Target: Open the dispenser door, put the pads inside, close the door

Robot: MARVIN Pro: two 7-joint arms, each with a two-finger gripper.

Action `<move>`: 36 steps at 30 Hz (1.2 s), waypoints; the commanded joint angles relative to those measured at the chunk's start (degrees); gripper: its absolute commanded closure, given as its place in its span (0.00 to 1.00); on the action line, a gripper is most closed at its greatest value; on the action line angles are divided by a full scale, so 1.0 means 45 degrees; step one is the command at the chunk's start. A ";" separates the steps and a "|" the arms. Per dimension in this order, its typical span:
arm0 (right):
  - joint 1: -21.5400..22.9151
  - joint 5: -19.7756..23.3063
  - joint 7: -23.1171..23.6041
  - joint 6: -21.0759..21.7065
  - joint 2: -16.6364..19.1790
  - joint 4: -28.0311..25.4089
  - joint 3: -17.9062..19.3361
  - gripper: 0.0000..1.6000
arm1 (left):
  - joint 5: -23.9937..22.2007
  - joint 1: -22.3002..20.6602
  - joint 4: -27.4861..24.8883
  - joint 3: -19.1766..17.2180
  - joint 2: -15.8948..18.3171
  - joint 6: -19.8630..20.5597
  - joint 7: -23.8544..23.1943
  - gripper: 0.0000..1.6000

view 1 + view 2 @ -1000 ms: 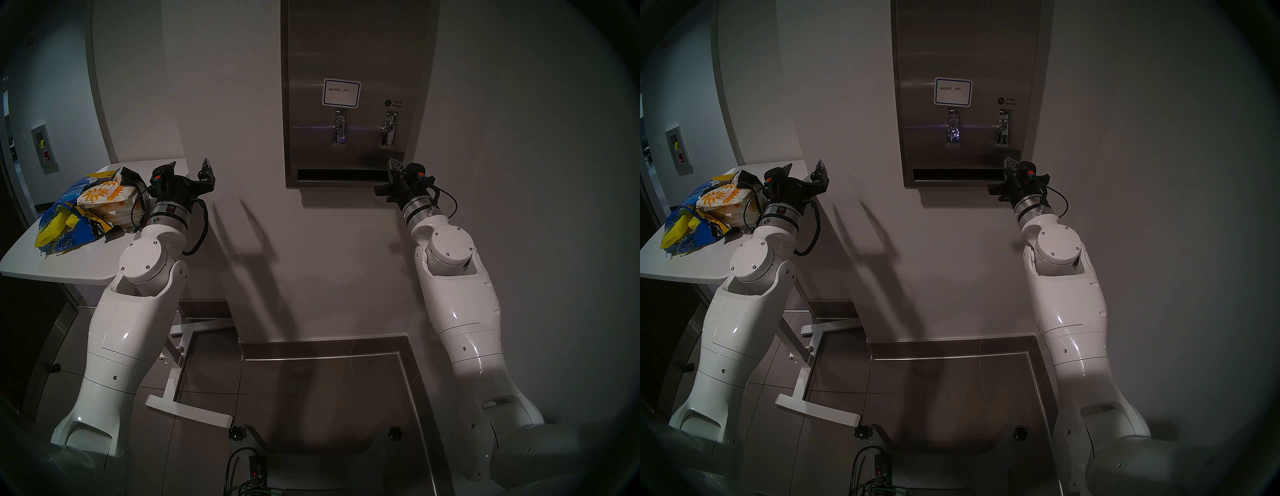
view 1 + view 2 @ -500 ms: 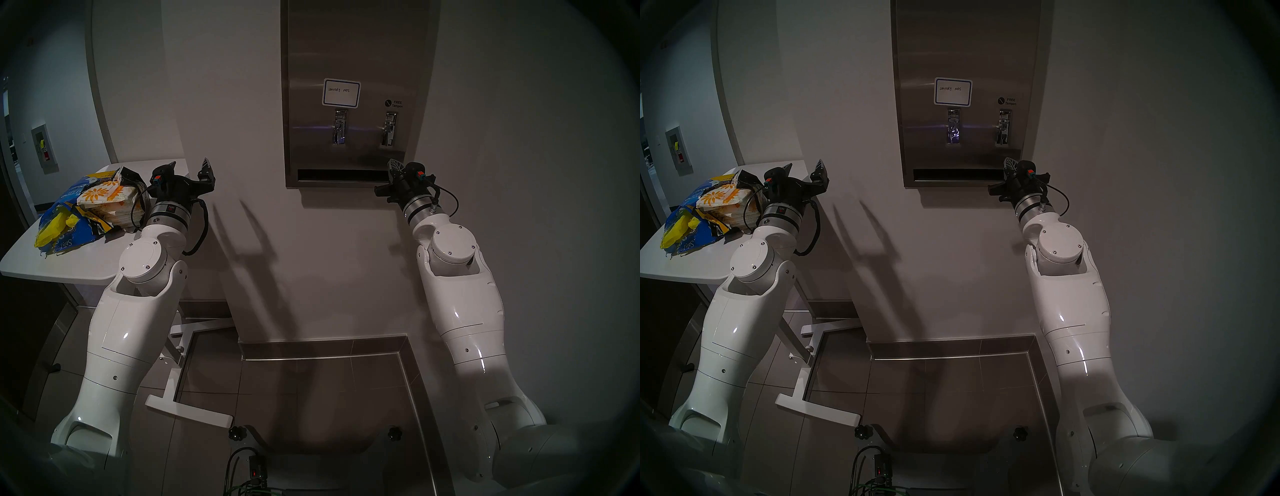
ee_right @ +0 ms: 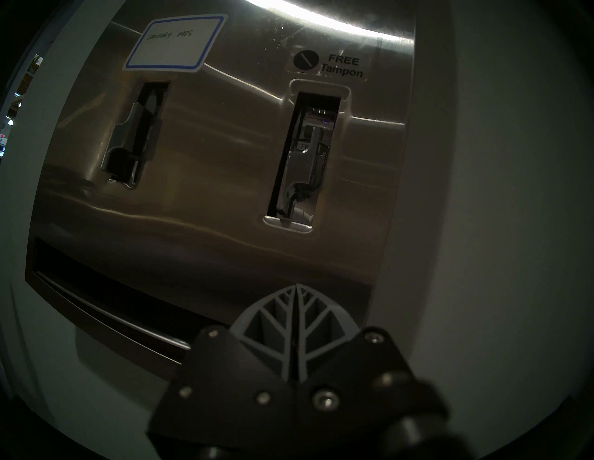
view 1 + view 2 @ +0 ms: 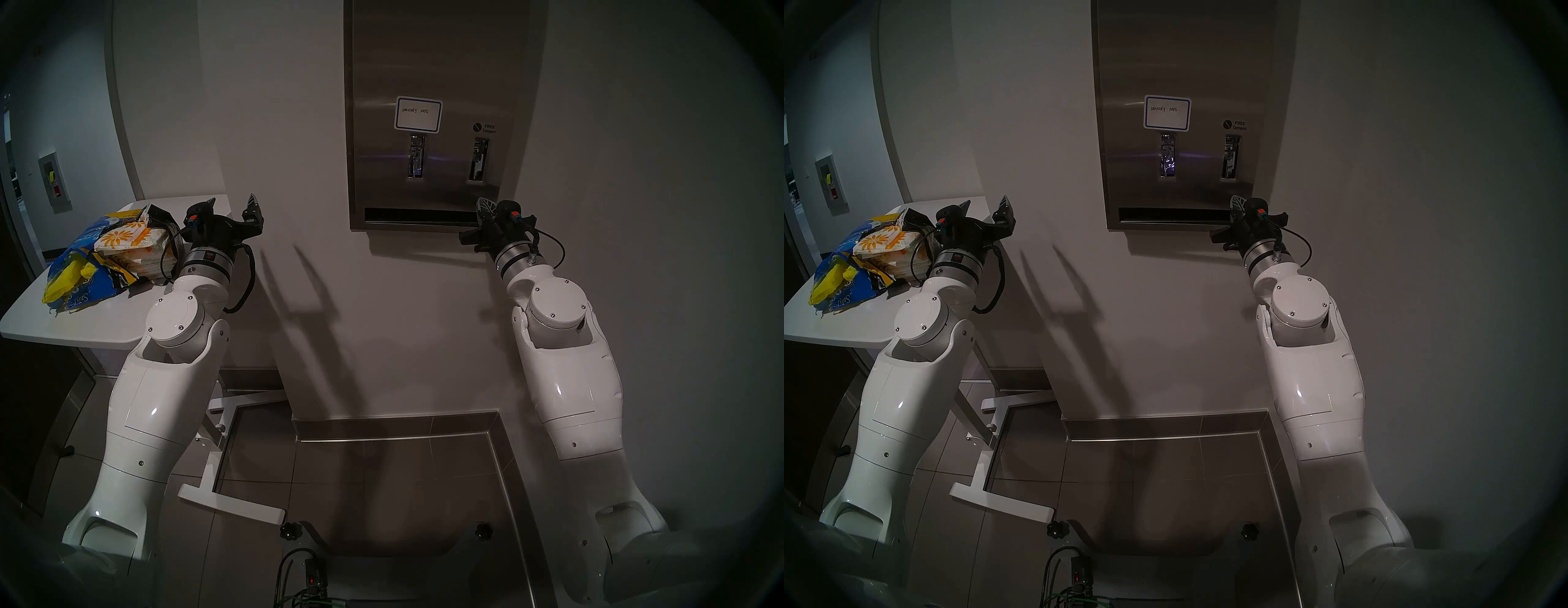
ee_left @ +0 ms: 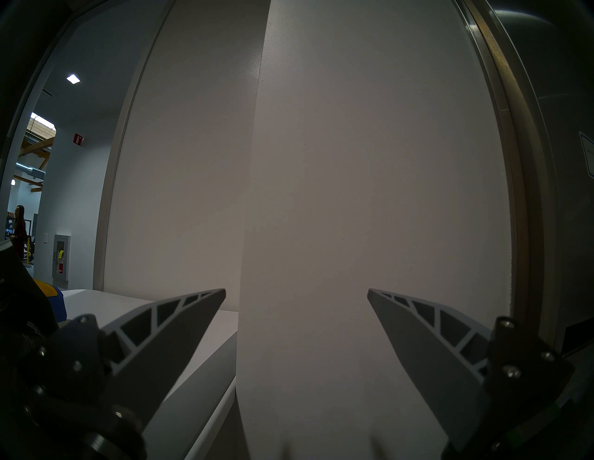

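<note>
**A:** What is hanging on the wall?

**B:** The tall brushed-steel dispenser (image 4: pixel 432 55) is hanging there, and every place below is given from it. Its steel dispenser door (image 4: pixel 428 170), bearing a blue-bordered white label (image 4: pixel 418 114), is standing slightly ajar: its right edge is sitting out from the wall.

**A:** And the arms?

**B:** The white right arm (image 4: pixel 568 373) is reaching up to the dispenser's lower right corner. The right gripper (image 3: pixel 296 289) is pointing at the door's bottom right corner beside the wide slot, jaws pressed together and holding nothing. Whether the tips are touching the steel, I cannot tell.

**A:** The other one?

**B:** The left gripper (image 4: pixel 232 203) is hovering well left of the dispenser, facing bare wall, jaws spread wide and empty.

**A:** Where are the pads?

**B:** The white, orange-flowered pads (image 4: pixel 127 242) are lying stacked on the white desk (image 4: pixel 106 322), far left of the dispenser, beside a torn blue-and-yellow bag (image 4: pixel 76 276).
</note>
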 commanded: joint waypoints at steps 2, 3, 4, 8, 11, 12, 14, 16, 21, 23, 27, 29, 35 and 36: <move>-0.0062 -0.0267 -0.0187 0.0302 -0.0185 -0.1322 -0.0344 1.00 | 0.0001 -0.0411 -0.0336 -0.0090 0.0005 -0.0136 -0.0001 0.00; -0.0088 -0.0306 -0.0228 0.0372 -0.0195 -0.1411 -0.0377 1.00 | 0.0001 -0.0411 -0.0336 -0.0090 0.0005 -0.0136 -0.0001 0.00; -0.0112 -0.0338 -0.0264 0.0442 -0.0203 -0.1485 -0.0403 1.00 | 0.0001 -0.0411 -0.0336 -0.0090 0.0005 -0.0136 -0.0001 0.00; -0.0215 -0.0487 -0.0393 0.0690 -0.0232 -0.1767 -0.0524 1.00 | 0.0001 -0.0412 -0.0337 -0.0090 0.0004 -0.0137 -0.0001 0.00; -0.0312 -0.0590 -0.0480 0.0891 -0.0251 -0.1994 -0.0622 1.00 | 0.0001 -0.0412 -0.0337 -0.0090 0.0003 -0.0137 -0.0001 0.00; -0.0340 -0.0616 -0.0500 0.0943 -0.0256 -0.2054 -0.0648 1.00 | 0.0001 -0.0413 -0.0337 -0.0090 0.0003 -0.0137 -0.0001 0.00; -0.0396 -0.0671 -0.0544 0.1067 -0.0267 -0.2194 -0.0703 1.00 | 0.0001 -0.0413 -0.0337 -0.0090 0.0003 -0.0137 -0.0001 0.00; -0.0436 -0.0725 -0.0579 0.1165 -0.0270 -0.2294 -0.0745 1.00 | 0.0001 -0.0413 -0.0337 -0.0090 0.0003 -0.0137 -0.0001 0.00; -0.0511 -0.0834 -0.0636 0.1383 -0.0272 -0.2512 -0.0842 1.00 | 0.0002 -0.0413 -0.0337 -0.0090 0.0003 -0.0138 0.0000 0.00; -0.0517 -0.0869 -0.0633 0.1461 -0.0261 -0.2595 -0.0881 1.00 | 0.0002 -0.0413 -0.0337 -0.0090 0.0003 -0.0137 -0.0001 0.00; -0.0509 -0.0909 -0.0591 0.1610 -0.0219 -0.2754 -0.0922 1.00 | 0.0002 -0.0412 -0.0337 -0.0091 0.0003 -0.0137 -0.0001 0.00; -0.0501 -0.0925 -0.0544 0.1703 -0.0147 -0.2872 -0.0892 1.00 | 0.0002 -0.0412 -0.0337 -0.0091 0.0003 -0.0136 -0.0001 0.00; -0.0376 -0.0935 -0.0371 0.1966 0.0141 -0.3250 -0.0656 1.00 | 0.0002 -0.0409 -0.0336 -0.0091 0.0005 -0.0133 -0.0003 0.00; -0.0350 -0.0922 -0.0308 0.2000 0.0198 -0.3331 -0.0626 1.00 | 0.0002 -0.0408 -0.0335 -0.0091 0.0006 -0.0132 -0.0004 0.00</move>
